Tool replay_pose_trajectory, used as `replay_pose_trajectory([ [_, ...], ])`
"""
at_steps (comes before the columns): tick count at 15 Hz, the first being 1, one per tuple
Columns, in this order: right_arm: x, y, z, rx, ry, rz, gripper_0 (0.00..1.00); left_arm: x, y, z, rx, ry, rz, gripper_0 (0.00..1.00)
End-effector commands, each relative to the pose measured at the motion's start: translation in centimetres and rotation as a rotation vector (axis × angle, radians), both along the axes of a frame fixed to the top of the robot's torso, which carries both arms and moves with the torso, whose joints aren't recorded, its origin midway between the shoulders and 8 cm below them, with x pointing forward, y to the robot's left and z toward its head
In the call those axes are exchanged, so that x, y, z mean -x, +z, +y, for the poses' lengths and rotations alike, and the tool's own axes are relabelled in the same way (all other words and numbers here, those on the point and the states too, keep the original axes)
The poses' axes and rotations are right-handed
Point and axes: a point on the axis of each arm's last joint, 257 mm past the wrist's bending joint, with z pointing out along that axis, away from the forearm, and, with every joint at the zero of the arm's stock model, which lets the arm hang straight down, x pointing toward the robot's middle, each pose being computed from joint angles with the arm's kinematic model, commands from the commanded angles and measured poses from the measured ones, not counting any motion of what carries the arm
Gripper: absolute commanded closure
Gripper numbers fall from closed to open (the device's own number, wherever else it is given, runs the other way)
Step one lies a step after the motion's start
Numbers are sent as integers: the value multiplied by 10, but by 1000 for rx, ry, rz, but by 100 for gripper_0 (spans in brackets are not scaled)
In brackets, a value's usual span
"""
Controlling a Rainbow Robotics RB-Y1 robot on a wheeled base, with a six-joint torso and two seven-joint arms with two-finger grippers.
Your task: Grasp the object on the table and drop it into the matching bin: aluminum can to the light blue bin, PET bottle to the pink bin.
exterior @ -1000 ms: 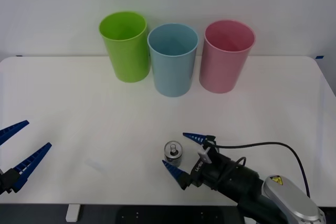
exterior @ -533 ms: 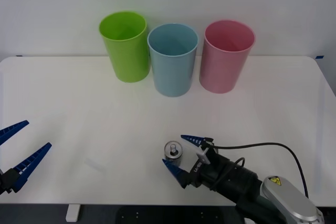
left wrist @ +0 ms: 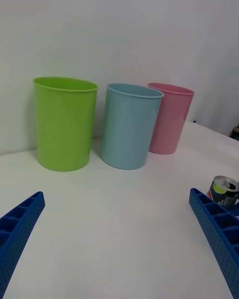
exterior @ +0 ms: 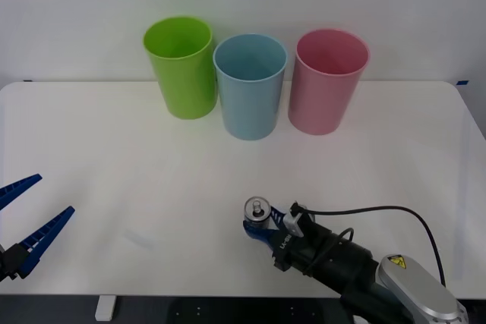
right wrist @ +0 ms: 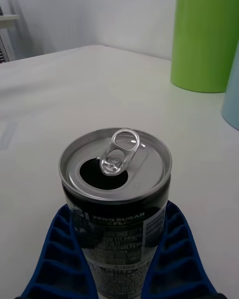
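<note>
The aluminum can is a small silver can with an open pull-tab top, near the table's front edge. My right gripper is shut on its lower sides. In the right wrist view the can stands upright between the two blue fingers. The light blue bin stands at the back centre, with the pink bin to its right. My left gripper stays open at the front left, holding nothing. From the left wrist I see the can, the light blue bin and the pink bin.
A lime green bin stands left of the light blue one, its side nearly touching it. A black cable loops over my right arm. Bare tabletop lies between the can and the row of bins.
My right gripper's fingers, open on either side of the can before, have shut on it. The can now sits slightly higher and to the right in the front view. The left arm has not moved.
</note>
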Motion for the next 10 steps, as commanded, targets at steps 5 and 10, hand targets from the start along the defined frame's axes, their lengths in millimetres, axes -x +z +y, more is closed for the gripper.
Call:
replay_pose_trajectory([
  [5,-10,21,-9,-55,-16,-7,100,0,0,0,0,0,0,0],
  [10,-31,56,-37,-115,-66,-42,100,0,0,0,0,0,0,0],
])
